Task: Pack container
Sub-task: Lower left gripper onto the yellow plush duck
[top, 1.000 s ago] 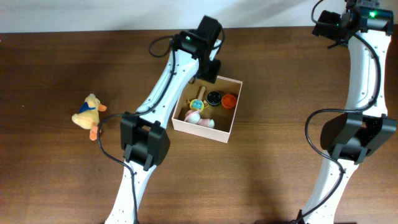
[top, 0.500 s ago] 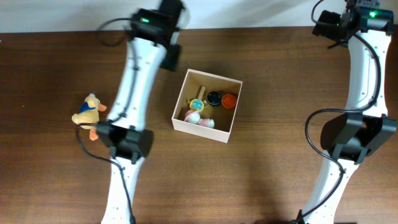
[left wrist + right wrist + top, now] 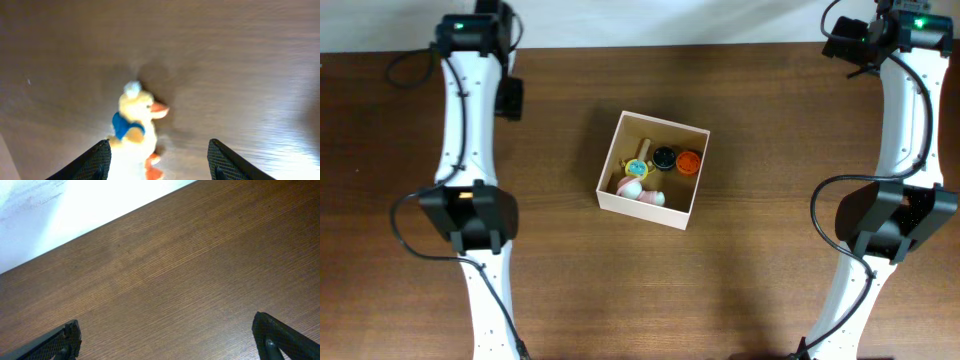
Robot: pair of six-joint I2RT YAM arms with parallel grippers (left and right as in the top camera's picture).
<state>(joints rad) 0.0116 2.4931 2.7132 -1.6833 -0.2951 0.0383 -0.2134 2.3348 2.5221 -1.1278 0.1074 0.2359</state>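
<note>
Status: white-walled square cardboard box with a tan inside [image 3: 642, 207] sits mid-bench, rotated a little, well apart from both arms. Inside it (overhead view, small, so rough IDs only): orange round piece [image 3: 689, 161] at the 2 o'clock corner, black round piece [image 3: 664, 156] just beside it at its 9 o'clock, a yellow-and-blue bit [image 3: 638, 167] further along, and pink-and-white rounded toys [image 3: 632, 187] bunched at the 7 o'clock corner by the near wall. Everything rests on the dark brown wood-grain bench [image 3: 760, 300]. Left arm [image 3: 460, 120] runs straight up the bench at the box's 9 o'clock, with its wrist near the far edge at about 10 o'clock. Left fingers [image 3: 158, 150] are part open with nothing pinched; the left wrist view is blurred. A yellow plush duck with blue scarf and orange beak [image 3: 134, 131] lies on the bench below them, nearer the finger at 7 o'clock of that view, beak pointing to 3 o'clock. Whether it touches that finger, can't tell. Right arm [image 3: 910, 110] stands at the box's 3 o'clock, wrist up at the far 1 o'clock corner. Right fingers [image 3: 165, 330] are spread wide and empty, over bare wood. A white strip past the bench edge [image 3: 75, 205] fills the 10 to 12 o'clock part of that view.
</note>
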